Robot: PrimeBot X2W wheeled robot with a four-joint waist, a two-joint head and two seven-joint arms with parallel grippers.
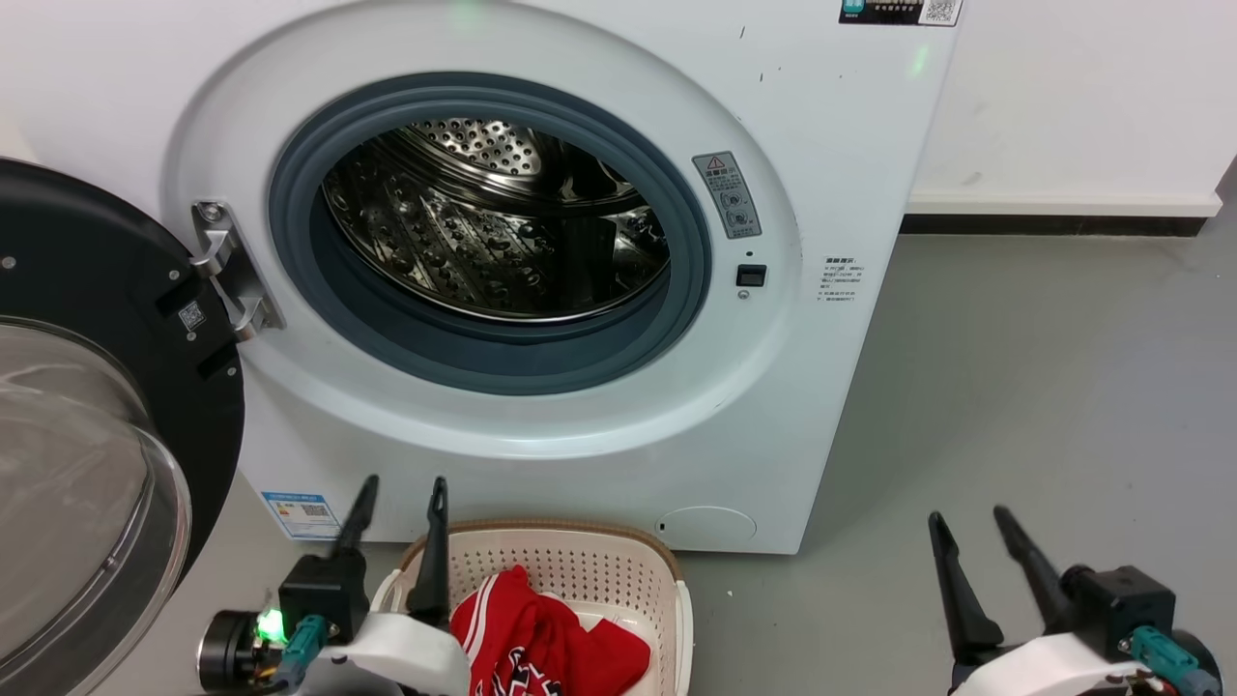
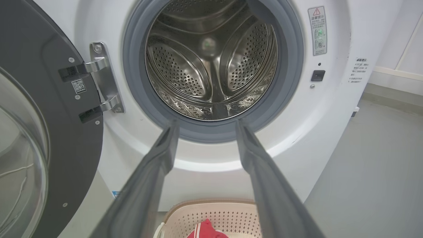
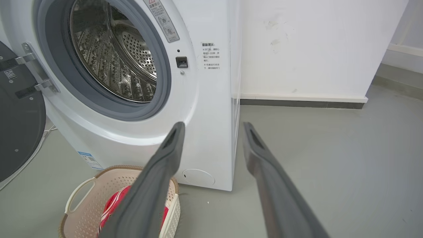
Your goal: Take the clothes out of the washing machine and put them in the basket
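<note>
Washing machine [image 1: 580, 464]: door [image 1: 97, 387] swung open, drum [image 1: 503, 222] showing bare steel
basket [image 1: 580, 570]: on floor [image 1: 1015, 406] at machine's foot, holds red clothes [image 1: 541, 638]
left gripper [image 1: 406, 480]: fingers spread, holding nothing, above basket's left edge
right gripper [image 1: 966, 513]: fingers spread, holding nothing, over floor

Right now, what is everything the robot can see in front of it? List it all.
washing machine: one, white, straight ahead.
door: one, black-framed glass, swung open at left.
drum: one, perforated steel, behind the grey porthole rim.
basket: one, cream with brown rim, on floor below the porthole.
clothes: red heap, part white-striped, in the basket; count unclear.
floor: grey, around the machine.
wall: white, right of the machine.
left hand: one, dark fingers apart, by the basket's left edge.
right hand: one, dark fingers apart, over floor at right.
</note>
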